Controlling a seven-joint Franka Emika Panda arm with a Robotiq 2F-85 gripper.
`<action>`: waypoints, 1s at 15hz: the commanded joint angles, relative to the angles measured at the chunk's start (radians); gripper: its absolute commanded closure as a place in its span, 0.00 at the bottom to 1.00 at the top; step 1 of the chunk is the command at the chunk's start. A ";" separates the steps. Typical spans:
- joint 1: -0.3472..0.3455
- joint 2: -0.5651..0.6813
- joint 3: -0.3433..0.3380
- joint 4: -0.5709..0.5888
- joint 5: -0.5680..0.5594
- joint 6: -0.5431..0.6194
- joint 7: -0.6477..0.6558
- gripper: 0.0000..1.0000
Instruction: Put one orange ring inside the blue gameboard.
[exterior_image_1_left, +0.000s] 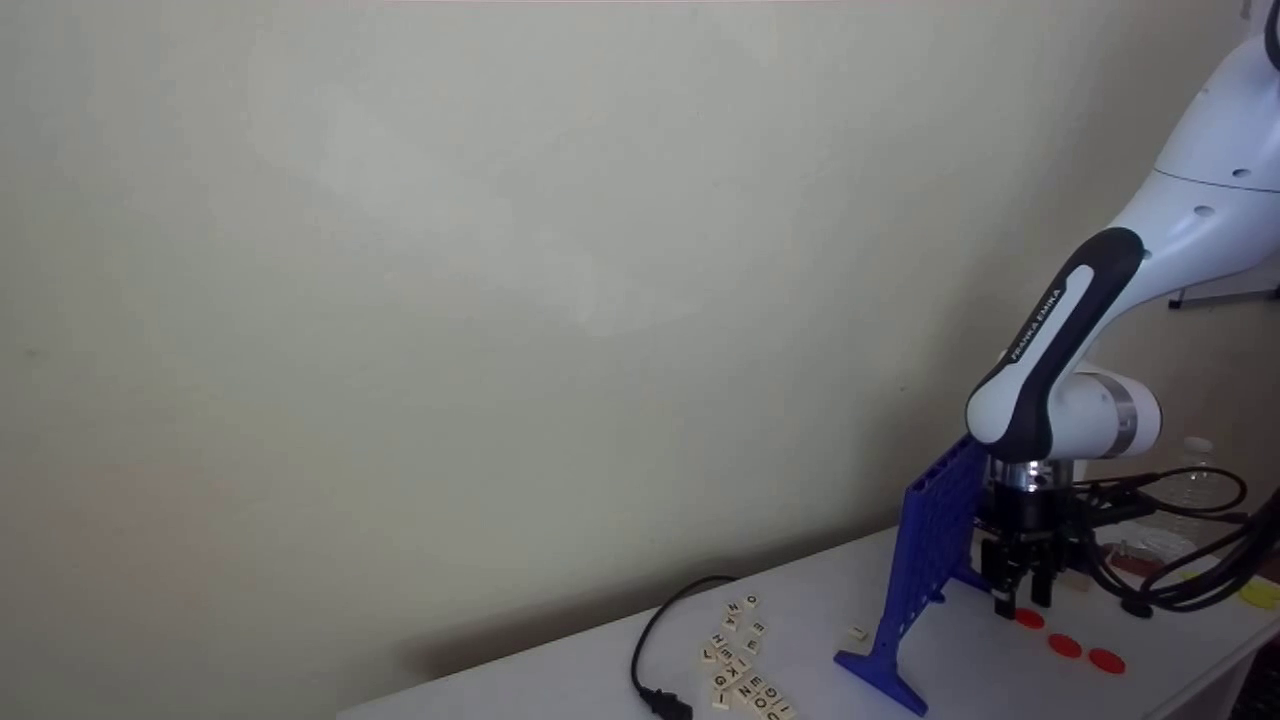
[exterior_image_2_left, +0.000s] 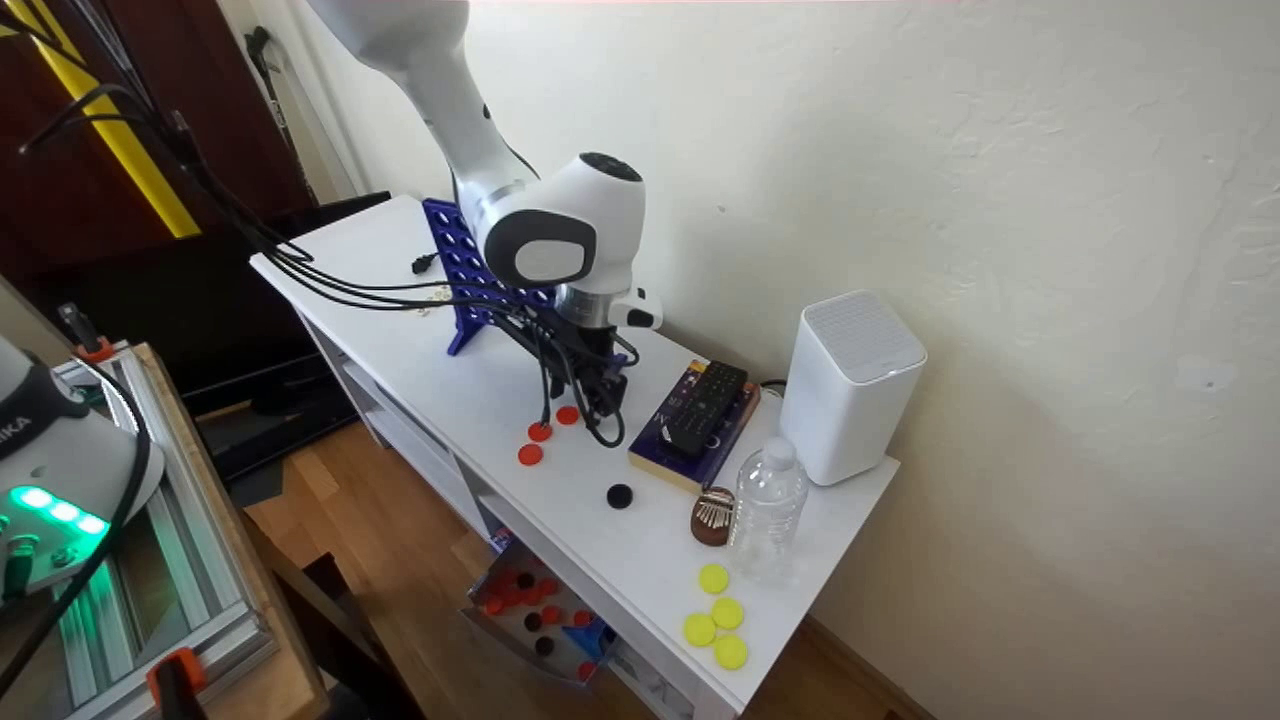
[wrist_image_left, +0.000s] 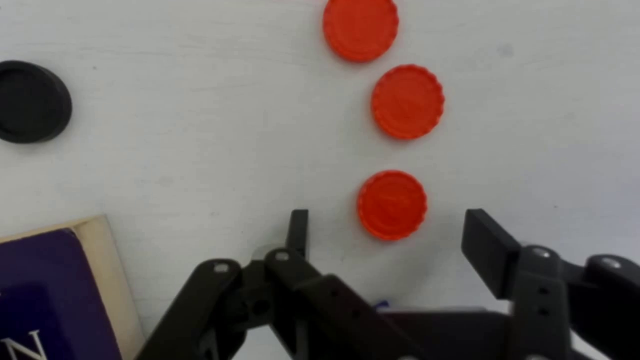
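Three flat red-orange rings lie on the white table. In the wrist view the nearest orange ring (wrist_image_left: 392, 205) sits between and slightly ahead of my gripper's (wrist_image_left: 387, 225) spread fingertips, with a gap on either side. A second ring (wrist_image_left: 407, 101) and a third ring (wrist_image_left: 360, 25) lie farther up that view. The blue gameboard (exterior_image_1_left: 925, 550) stands upright on splayed feet beside the gripper; in an exterior view the arm partly covers the board (exterior_image_2_left: 460, 250). Low over the table, the gripper (exterior_image_1_left: 1023, 600) points down, open and holding nothing.
A black token (exterior_image_2_left: 620, 496), a book (exterior_image_2_left: 655, 468) with a remote (exterior_image_2_left: 705, 405) on it, a bottle (exterior_image_2_left: 768, 515), a white box (exterior_image_2_left: 850, 400) and several yellow tokens (exterior_image_2_left: 729, 612) share the table. Letter tiles (exterior_image_1_left: 740, 665) lie past the board. Cables (exterior_image_1_left: 1215, 590) hang beside the wrist.
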 joint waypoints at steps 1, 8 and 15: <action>0.013 0.022 -0.005 0.023 -0.018 0.000 0.032 0.14; 0.026 0.022 -0.018 0.028 -0.032 -0.003 0.042 0.36; 0.047 0.029 -0.031 0.029 -0.057 -0.024 0.038 0.19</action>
